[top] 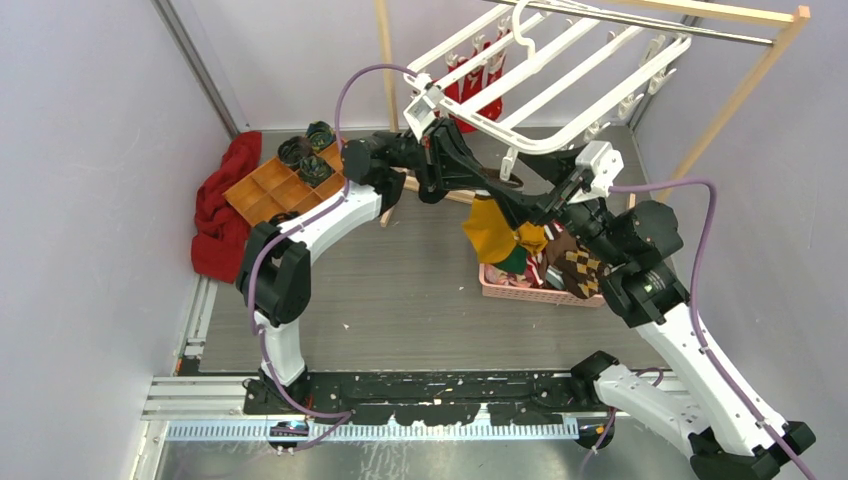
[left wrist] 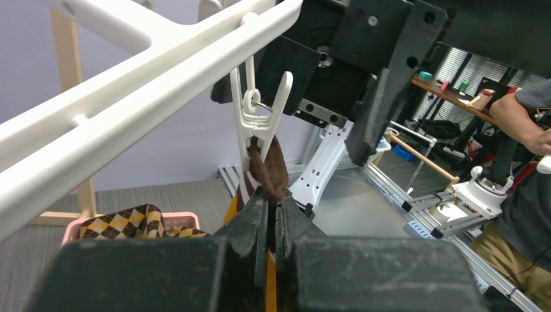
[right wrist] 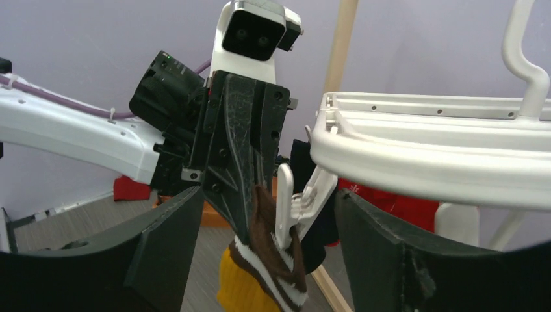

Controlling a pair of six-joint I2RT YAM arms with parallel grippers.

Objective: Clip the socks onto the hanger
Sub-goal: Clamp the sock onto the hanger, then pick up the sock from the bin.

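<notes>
The left pincer is pressed together on the yellow sock just under the hanger, whose clip bites the sock's top. The right pincer stands spread, with clip and left pincer crowding its gap. Below the hanger, a pink basket holds an argyle sock. A wooden rack stands behind.

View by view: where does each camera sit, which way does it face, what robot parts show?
Top external: above, behind; looks down on left arm, right arm, white plastic rectangular hanger frame.
Left wrist: looks up along shut left hand at white clip biting yellow fabric sock.
Right wrist: through open right hand, facing left hand.
Both wrists share clip, sock.
</notes>
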